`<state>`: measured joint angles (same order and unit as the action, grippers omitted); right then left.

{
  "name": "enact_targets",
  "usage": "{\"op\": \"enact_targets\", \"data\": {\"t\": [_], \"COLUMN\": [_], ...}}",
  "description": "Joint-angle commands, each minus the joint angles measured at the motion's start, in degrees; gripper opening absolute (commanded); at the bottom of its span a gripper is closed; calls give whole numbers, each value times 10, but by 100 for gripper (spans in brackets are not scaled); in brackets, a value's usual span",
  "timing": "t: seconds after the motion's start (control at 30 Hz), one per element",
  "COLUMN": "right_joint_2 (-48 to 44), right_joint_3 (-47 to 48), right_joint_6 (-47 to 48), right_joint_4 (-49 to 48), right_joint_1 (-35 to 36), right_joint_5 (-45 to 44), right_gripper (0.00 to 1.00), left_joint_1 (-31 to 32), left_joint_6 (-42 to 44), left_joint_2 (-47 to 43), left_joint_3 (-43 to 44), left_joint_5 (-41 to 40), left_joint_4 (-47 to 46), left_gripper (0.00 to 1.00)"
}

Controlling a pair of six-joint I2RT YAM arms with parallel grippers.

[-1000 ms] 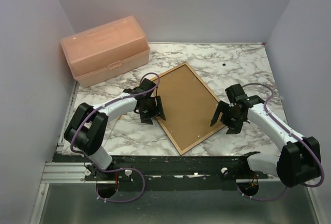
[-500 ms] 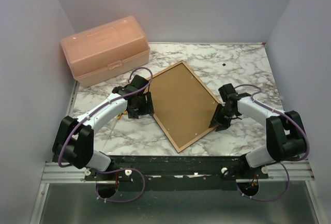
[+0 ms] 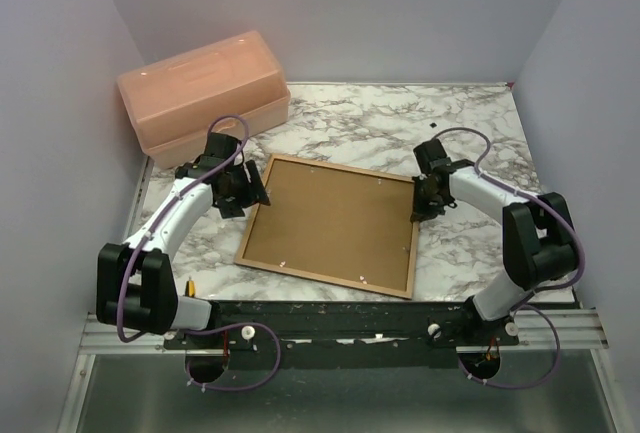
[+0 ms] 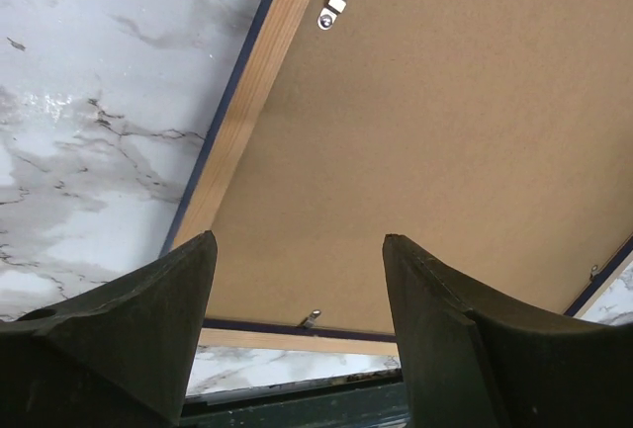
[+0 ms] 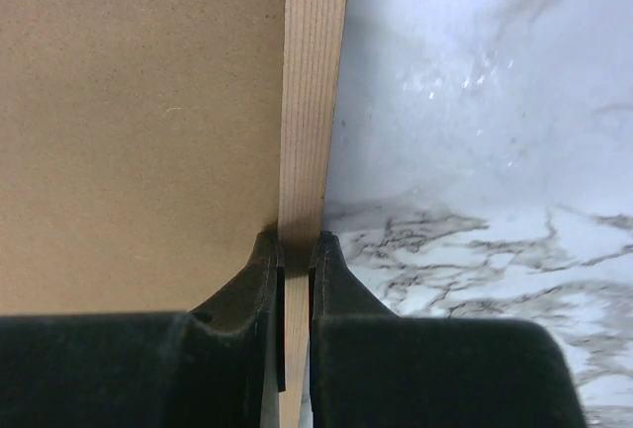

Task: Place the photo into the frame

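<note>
Now, nearest the arms, the frame (image 3: 325,279) lies flat and face down on the marble table (image 3: 470,133). Its light wood rim faces up and the brown backing board (image 3: 335,223) fills it. The photo shows in no view; whether it sits under the board I cannot tell.

On the frame's right edge the right gripper (image 5: 297,250) is clamped on the wood rail, one finger on the board side and one outside it. Farther off, at the left far corner, the left gripper (image 4: 297,245) hangs above the board with its jaws wide apart and nothing between them. A small metal turn clip (image 4: 336,3) lies just ahead of it. Beyond, the peach box (image 3: 200,93) stands apart.

The step looks like turning the frame to square it up on the table. Next, the clips likely need turning aside, which calls for a fine fingertip touch once the right gripper has let go of the rail.
</note>
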<state>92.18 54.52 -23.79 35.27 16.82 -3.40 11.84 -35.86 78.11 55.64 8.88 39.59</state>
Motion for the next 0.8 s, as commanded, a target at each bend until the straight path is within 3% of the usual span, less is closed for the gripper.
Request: {"op": "enact_targets", "data": {"t": [0.0, 0.13, 0.3, 0.43, 0.5, 0.57, 0.77], "right_joint_2": [35, 60, 89, 105, 97, 83, 58], "right_joint_3": [42, 75, 113, 150, 155, 150, 118], "right_joint_6": [69, 58, 58, 36, 14, -4, -44], "right_joint_4": [-4, -24, -42, -17, -8, -5, -10], "right_joint_1": [-2, -2, -2, -2, -4, -6, -25], "right_joint_5": [-110, -103, -116, -118, -109, -83, 29], "right_gripper": [0, 1, 9, 54, 69, 78, 79], "left_joint_1": [-18, -19, -19, -19, -19, -19, -16], "left_joint_6": [37, 41, 36, 29, 26, 25, 38], "left_joint_2": [14, 39, 71, 99, 110, 120, 165], "left_joint_3": [21, 18, 13, 20, 25, 32, 51], "left_joint_5": [25, 21, 18, 20, 7, -9, 26], "left_joint_4": [11, 10, 7, 8, 16, 23, 24], "left_gripper": [70, 71, 72, 73, 73, 74, 73]}}
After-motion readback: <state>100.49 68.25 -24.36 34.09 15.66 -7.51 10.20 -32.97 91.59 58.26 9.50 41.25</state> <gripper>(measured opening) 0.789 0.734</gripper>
